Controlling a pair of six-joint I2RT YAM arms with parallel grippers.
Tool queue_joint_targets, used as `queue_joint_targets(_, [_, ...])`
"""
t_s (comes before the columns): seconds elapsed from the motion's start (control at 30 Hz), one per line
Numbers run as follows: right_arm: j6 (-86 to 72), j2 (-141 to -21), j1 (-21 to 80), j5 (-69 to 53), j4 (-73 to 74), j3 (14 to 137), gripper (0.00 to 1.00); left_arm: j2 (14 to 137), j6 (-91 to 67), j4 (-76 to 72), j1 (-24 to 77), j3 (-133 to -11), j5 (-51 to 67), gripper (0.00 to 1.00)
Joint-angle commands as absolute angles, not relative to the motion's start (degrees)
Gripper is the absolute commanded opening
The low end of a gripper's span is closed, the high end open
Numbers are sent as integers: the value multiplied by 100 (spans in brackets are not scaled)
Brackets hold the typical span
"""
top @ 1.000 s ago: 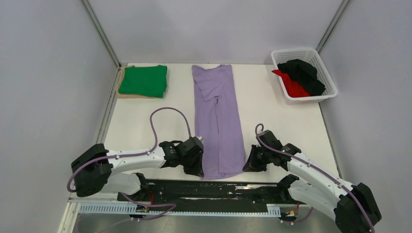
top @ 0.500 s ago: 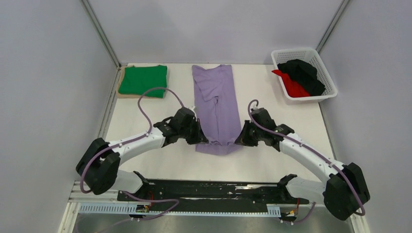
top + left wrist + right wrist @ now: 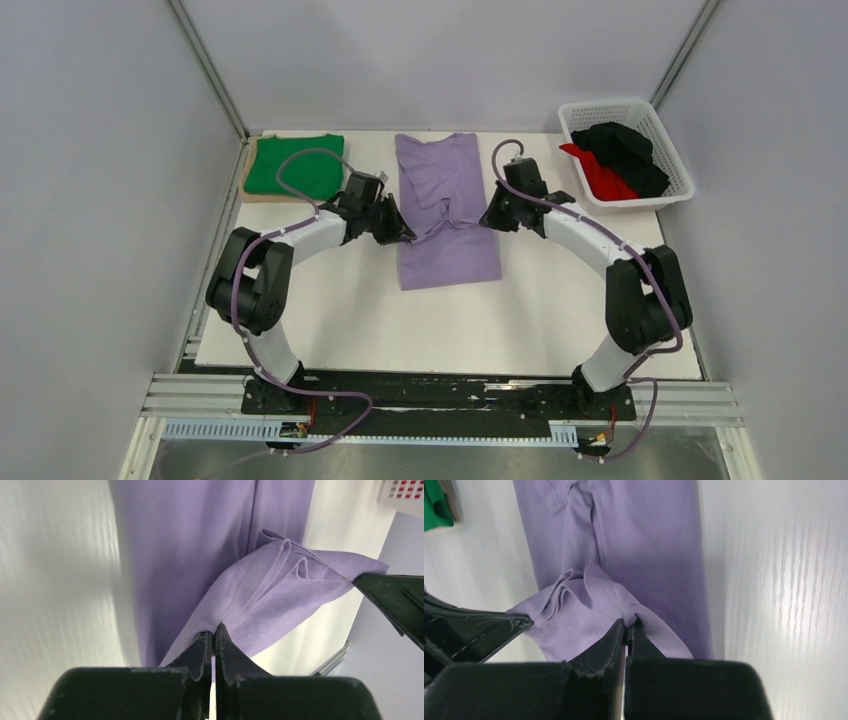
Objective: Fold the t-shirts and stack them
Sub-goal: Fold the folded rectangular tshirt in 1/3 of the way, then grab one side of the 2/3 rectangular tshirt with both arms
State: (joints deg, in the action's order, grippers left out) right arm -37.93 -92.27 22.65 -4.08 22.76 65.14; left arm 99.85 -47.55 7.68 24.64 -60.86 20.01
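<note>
Left gripper (image 3: 398, 230) and right gripper (image 3: 490, 219), each clamped tight on 1 lifted corner of the lilac t-shirt (image 3: 450, 262), hover level above its middle, mid-table (image 3: 300, 300), the shirt's long axis running 6-to-12 and its far end at 12 o'clock, equally near both.

Top view: the fingertips of the left gripper (image 3: 404, 232) and right gripper (image 3: 487, 221) are too small to make out against the lilac shirt (image 3: 447, 255). The shirt's raised fold hides the cloth beneath it. The green shirt (image 3: 295, 165) covers the board (image 3: 265, 198) except thin edges. In the basket (image 3: 608, 107), the black shirt (image 3: 625, 148) overlies much of the red shirt (image 3: 603, 177); garment count cannot be told.

Left wrist view: basket cut to a corner, top right. Right wrist view: green shirt cut to a scrap, top left.
</note>
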Motion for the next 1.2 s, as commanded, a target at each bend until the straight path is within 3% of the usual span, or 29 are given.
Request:
queue_joint_targets(0.0, [-3380, -9806, 2098, -451, 1964, 7227, 0, 10148, -4476, 555, 2182, -6590, 2098, 0])
queue_joint_targets(0.27, [-3190, -10423, 1997, -195, 1957, 7776, 0, 10736, -4093, 837, 2032, -7316, 1968, 0])
queue_joint_targets(0.43, [-3196, -10836, 1876, -283, 1953, 8080, 2, 11169, -4020, 935, 1989, -7641, 1972, 13])
queue_joint_targets(0.53, [-3191, -11116, 1802, -316, 1945, 8335, 15, 11355, -4001, 983, 1947, -7867, 1846, 17])
queue_joint_targets(0.6, [-3195, -11290, 1742, -339, 1951, 8539, 33, 11460, -4008, 1080, 1875, -8059, 1736, 37])
queue_joint_targets(0.63, [-3213, -11329, 1712, -342, 1951, 8614, 47, 11483, -4025, 1076, 1820, -8116, 1669, 54])
queue_joint_targets(0.67, [-3224, -11337, 1692, -338, 1951, 8661, 58, 11472, -4043, 1057, 1793, -8210, 1647, 62])
queue_joint_targets(0.7, [-3225, -11277, 1690, -324, 1964, 8670, 65, 11426, -4043, 1038, 1758, -8304, 1629, 85])
queue_joint_targets(0.77, [-3240, -11069, 1688, -349, 1958, 8564, 92, 11292, -3992, 1068, 1738, -8406, 1626, 98])
queue_joint_targets(0.8, [-3237, -10923, 1688, -397, 1949, 8453, 99, 11231, -3971, 1074, 1739, -8413, 1644, 99])
queue_joint_targets(0.93, [-3322, -10218, 1696, -520, 1921, 7571, 100, 10577, -3935, 1095, 1776, -7962, 1766, 100])
queue_joint_targets(1.17, [-3612, -8830, 1697, -1011, 1864, 5628, 100, 9191, -3923, 1601, 2392, -6046, 1125, 100])
